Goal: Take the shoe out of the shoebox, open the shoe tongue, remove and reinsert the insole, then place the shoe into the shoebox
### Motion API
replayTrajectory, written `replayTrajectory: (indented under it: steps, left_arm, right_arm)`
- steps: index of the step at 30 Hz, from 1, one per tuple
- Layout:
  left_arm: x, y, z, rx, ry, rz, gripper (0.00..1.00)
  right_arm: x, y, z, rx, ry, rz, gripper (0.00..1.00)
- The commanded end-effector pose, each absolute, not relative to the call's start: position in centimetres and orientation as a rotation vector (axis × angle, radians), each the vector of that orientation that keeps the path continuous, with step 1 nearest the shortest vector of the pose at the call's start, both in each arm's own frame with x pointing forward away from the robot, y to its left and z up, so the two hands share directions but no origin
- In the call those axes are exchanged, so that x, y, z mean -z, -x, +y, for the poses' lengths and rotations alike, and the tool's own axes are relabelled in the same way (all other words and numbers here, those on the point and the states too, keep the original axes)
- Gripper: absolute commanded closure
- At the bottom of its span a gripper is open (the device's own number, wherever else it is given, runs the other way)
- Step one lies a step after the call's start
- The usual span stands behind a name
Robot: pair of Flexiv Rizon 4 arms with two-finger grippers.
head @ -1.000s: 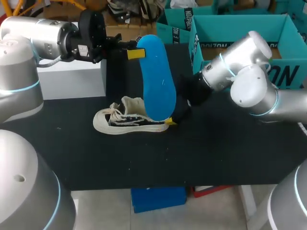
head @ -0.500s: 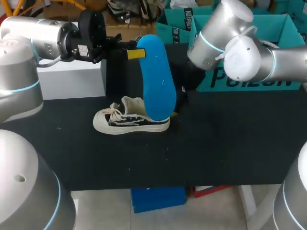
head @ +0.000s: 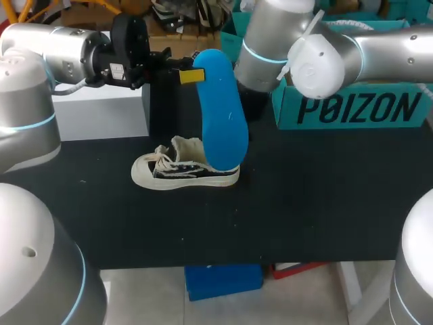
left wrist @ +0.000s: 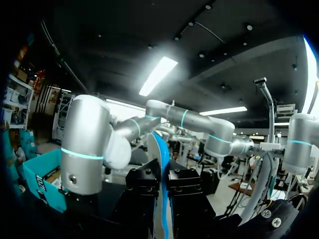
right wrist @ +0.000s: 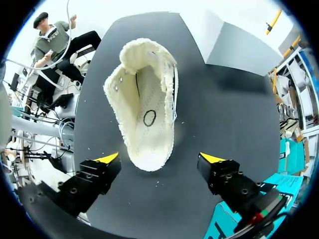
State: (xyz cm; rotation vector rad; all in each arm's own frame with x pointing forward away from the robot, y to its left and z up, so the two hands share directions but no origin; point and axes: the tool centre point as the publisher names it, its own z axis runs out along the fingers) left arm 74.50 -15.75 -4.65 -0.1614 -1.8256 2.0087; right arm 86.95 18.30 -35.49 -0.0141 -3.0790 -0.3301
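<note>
A blue insole [head: 222, 112] hangs upright, well clear of a cream and black canvas shoe [head: 184, 170] lying on the black table. My left gripper [head: 191, 75] is shut on the insole's upper end; in the left wrist view the insole's edge [left wrist: 160, 154] runs between its dark fingers [left wrist: 162, 186]. My right arm [head: 284, 47] is raised behind the insole, its gripper hidden there. In the right wrist view the right gripper [right wrist: 159, 158] stands open above the shoe [right wrist: 144, 114], looking down into its opening, with nothing held.
The teal shoebox [head: 352, 105] stands at the back right, a second teal box [head: 245, 40] behind it. A white block [head: 101, 112] sits at the back left under my left arm. Bare black table [head: 304, 203] lies in front of the shoe.
My right arm has lifted away from the shoe's heel and swung up and back behind the insole. The left gripper, insole and shoe have stayed put.
</note>
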Motion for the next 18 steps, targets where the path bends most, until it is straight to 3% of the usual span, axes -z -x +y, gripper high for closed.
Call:
replayTrajectory:
  steps: [1,18]
  left_arm:
    - [4.7,-74.4,-15.9,-2.012,0.159,-1.827,1.00]
    - [4.7,-74.4,-15.9,-2.012,0.159,-1.827,1.00]
  right_arm:
    - [35.6,-87.2,19.2,0.115,-0.001,-3.093,0.00]
    - [35.6,-87.4,20.6,0.025,-0.093,-3.102,0.00]
